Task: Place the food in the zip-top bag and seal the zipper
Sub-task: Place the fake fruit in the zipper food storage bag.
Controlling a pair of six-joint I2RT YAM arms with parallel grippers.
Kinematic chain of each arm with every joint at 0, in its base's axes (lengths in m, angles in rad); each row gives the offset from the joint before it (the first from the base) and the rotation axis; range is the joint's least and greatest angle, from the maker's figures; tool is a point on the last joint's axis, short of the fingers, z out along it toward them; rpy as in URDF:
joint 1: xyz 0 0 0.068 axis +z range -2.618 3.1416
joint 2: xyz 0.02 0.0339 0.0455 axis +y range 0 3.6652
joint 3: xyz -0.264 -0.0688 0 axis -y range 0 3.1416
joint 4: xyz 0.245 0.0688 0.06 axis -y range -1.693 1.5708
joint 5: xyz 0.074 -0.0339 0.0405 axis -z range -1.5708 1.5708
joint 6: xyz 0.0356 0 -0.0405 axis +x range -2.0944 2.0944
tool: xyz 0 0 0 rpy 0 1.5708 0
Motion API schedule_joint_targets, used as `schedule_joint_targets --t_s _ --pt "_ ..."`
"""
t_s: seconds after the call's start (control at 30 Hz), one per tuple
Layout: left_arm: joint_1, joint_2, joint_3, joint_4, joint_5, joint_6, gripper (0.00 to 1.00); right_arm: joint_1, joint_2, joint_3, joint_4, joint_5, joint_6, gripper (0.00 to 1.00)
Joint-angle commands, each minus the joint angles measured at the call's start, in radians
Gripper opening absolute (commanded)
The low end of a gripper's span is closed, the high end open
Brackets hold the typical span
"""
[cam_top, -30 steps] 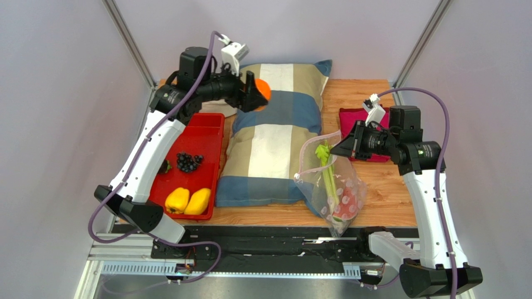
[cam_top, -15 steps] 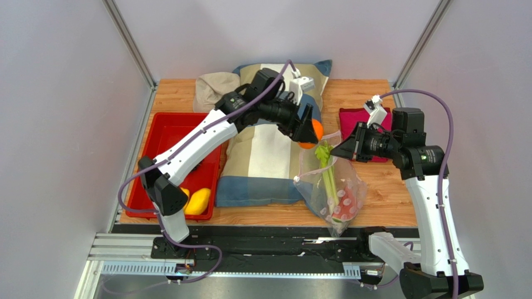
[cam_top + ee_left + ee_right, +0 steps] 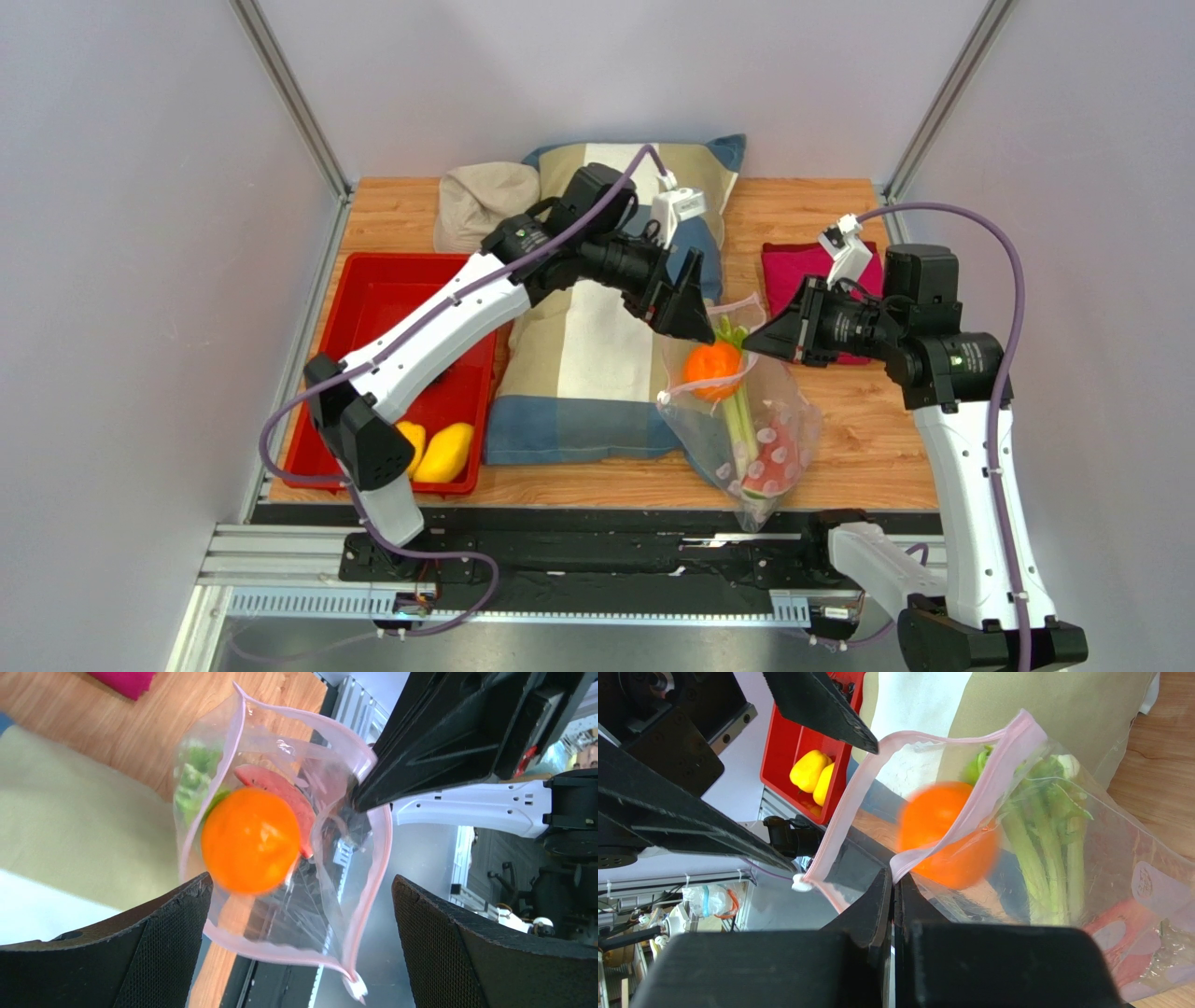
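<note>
Two yellow peppers (image 3: 443, 452) are left unbagged; the orange (image 3: 713, 364) is seen in the unsealed zip-top bag (image 3: 793, 420), pinched by the right gripper (image 3: 753, 340), under the wide-spread left gripper (image 3: 690, 319).

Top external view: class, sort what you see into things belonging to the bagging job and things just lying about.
Job: zip-top bag, orange, celery, yellow peppers, left gripper, right gripper.
Lying about: striped pillow, magenta cloth, beige cloth, red tray.
</note>
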Motion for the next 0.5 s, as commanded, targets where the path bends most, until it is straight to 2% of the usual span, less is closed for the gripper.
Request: schedule_joint_targets --t_s 0.0,0.1,0.23,0.3,0.4,0.43,0.47 --pt "0.042 -0.12 -0.043 0.007 0.023 0.02 0.99 -0.002 -0.026 0.027 0.016 -0.032 -0.013 0.0" --pt "0.077 -0.183 -0.078 0.002 -0.01 0.057 0.99 0.0 -0.026 0.024 0.019 -0.032 -0.014 0.0" --pt "0.27 -0.365 -0.245 0.151 -0.023 0.099 0.99 0.0 -0.034 0.027 0.022 -0.034 -0.016 0.0" --pt "0.338 -0.451 -0.296 0.098 -0.072 0.153 0.99 -0.002 -0.035 0.024 0.022 -0.032 -0.02 0.0" --pt "0.447 -0.456 -0.282 -0.158 -0.181 0.334 0.99 -0.003 -0.032 0.017 0.022 -0.029 -0.03 0.0" --pt "0.475 -0.458 -0.296 -0.267 -0.182 0.434 0.99 -0.002 -0.031 0.015 0.022 -0.032 -0.031 0.0" --pt "0.543 -0.464 -0.319 -0.307 -0.179 0.48 0.99 -0.002 -0.026 0.014 0.025 -0.034 -0.034 0.0"
